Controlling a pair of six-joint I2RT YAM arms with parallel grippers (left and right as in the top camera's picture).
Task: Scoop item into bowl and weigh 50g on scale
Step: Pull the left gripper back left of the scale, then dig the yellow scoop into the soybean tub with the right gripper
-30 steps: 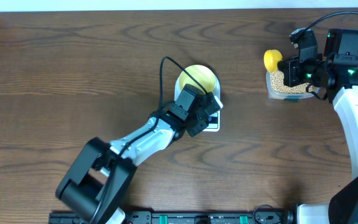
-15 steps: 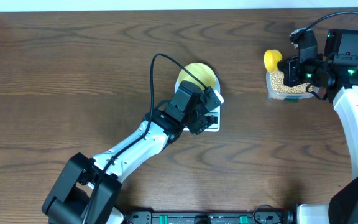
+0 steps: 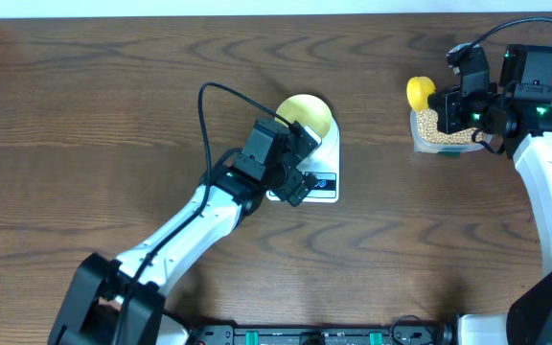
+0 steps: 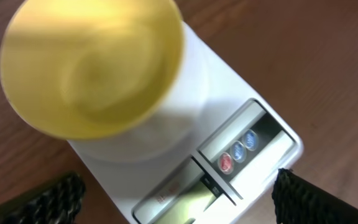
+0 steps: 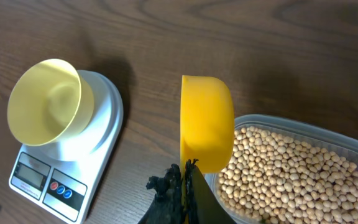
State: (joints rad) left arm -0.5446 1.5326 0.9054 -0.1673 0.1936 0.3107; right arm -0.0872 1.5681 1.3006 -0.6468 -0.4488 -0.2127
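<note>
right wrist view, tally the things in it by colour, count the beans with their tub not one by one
yellow: 2, the bowl and the scoop
white: 1, the scale
clear: 1, the plastic container full of beans
total: 4

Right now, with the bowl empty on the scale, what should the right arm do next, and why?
Probably dip the scoop into the beans: the right gripper holds it at the tub's edge, and the bowl on the scale is empty.
</note>
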